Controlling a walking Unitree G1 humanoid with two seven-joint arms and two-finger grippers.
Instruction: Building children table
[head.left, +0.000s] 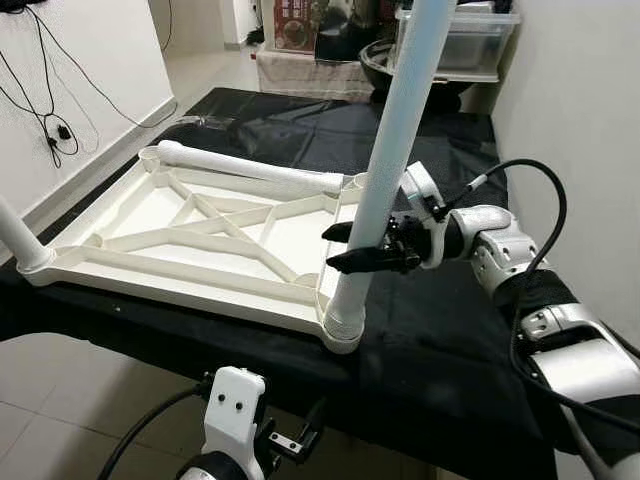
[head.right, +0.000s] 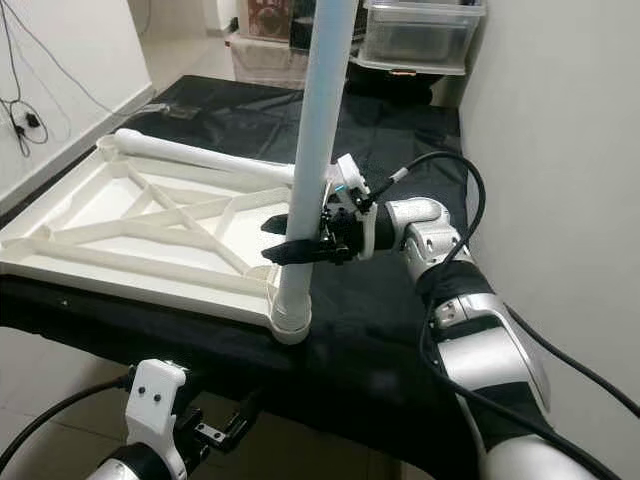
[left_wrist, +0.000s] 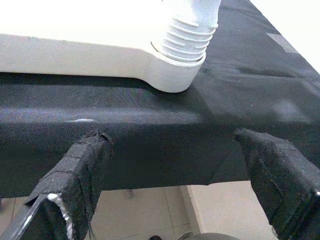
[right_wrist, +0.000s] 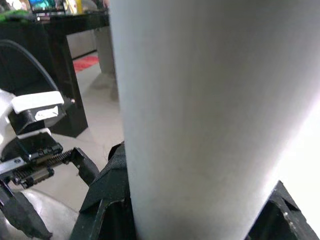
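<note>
Black cloth (head.left: 440, 330) covers the table that carries the work, with a white wall close on the right and pale floor tiles below the near edge.

I see the right tool (head.left: 362, 246) reaching in from the right, its two black fingers closed on the upright white leg (head.left: 395, 150). One finger shows on each side of the tube in the right wrist view, pressed against its surface. The grip sits on the lower part of the leg, above the threaded base.

That leg stands near-vertical, tilted slightly, with its ribbed end seated in the near right corner socket (head.left: 342, 328) of the white tabletop (head.left: 200, 235). The tabletop lies upside down on the cloth, its underside ribs facing up.

A second white leg (head.left: 250, 167) lies flat along the far edge of the tabletop. A third leg (head.left: 15, 235) rises from the near left corner socket.

My left tool (left_wrist: 175, 175) hangs just off the near edge of the table, fingers spread wide apart and holding nothing. Its wrist view looks forward and down at the cloth edge and the corner socket with the ribbed leg base (left_wrist: 187, 37).

Clear storage bins (head.left: 470, 40) stand beyond the far end of the table, and black cables (head.left: 45, 110) hang on the left wall.
</note>
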